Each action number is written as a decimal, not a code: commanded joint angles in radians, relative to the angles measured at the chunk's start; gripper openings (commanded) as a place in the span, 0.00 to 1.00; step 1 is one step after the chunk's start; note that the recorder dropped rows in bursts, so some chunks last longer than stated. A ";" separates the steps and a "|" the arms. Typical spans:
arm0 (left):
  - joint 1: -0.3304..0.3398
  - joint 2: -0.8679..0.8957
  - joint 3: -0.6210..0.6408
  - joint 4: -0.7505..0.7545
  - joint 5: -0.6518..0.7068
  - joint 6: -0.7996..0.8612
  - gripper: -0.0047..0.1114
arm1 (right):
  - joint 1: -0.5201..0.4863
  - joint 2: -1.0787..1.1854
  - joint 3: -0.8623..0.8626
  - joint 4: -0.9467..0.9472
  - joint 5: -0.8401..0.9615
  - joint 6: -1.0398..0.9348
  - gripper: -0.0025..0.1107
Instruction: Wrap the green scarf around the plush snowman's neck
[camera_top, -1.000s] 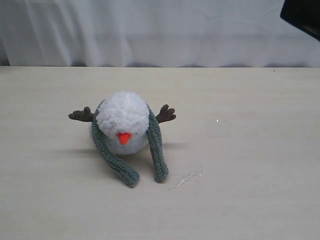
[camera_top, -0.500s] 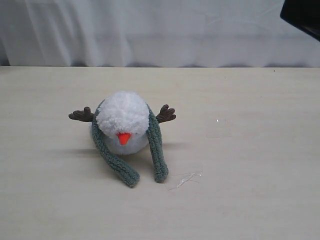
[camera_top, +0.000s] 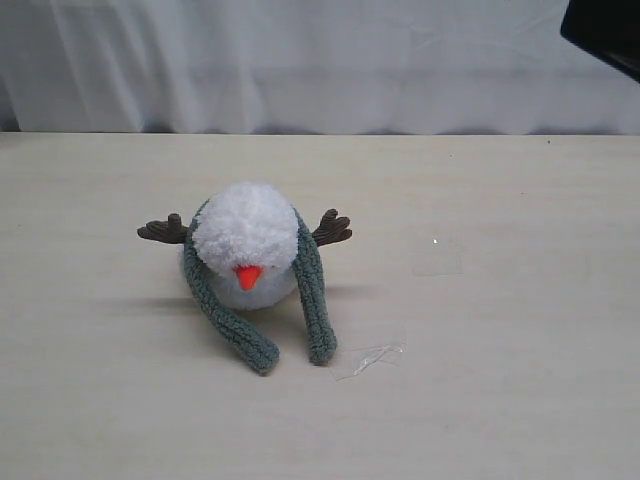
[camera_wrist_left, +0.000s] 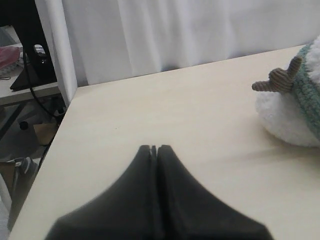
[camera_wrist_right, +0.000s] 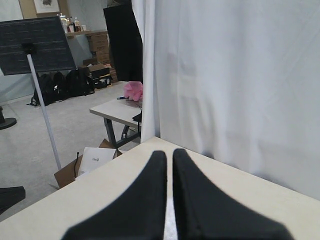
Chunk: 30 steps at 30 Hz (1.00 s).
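Nothing moved, green scarf (camera_top: 312, 290) round plush snowman (camera_top: 247, 235), apart from clenched left tool (camera_wrist_left: 154, 148), right tool (camera_wrist_right: 169, 152) clenched

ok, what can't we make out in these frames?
- Exterior view: how the green scarf runs behind the plush snowman; the fluffy head hides it.
- Left wrist view: most of the snowman, cut off by the frame edge.
- Exterior view: the thin pale wisp by the scarf ends, too small to identify.
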 joint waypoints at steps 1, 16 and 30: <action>-0.007 -0.002 0.002 -0.003 -0.002 0.001 0.04 | 0.001 -0.005 0.004 -0.005 0.006 -0.005 0.06; -0.007 -0.002 0.002 -0.003 -0.004 0.001 0.04 | 0.001 -0.005 0.004 -0.005 0.006 0.000 0.06; -0.007 -0.002 0.002 -0.003 -0.004 0.001 0.04 | 0.001 -0.031 0.004 -0.056 -0.003 -0.002 0.06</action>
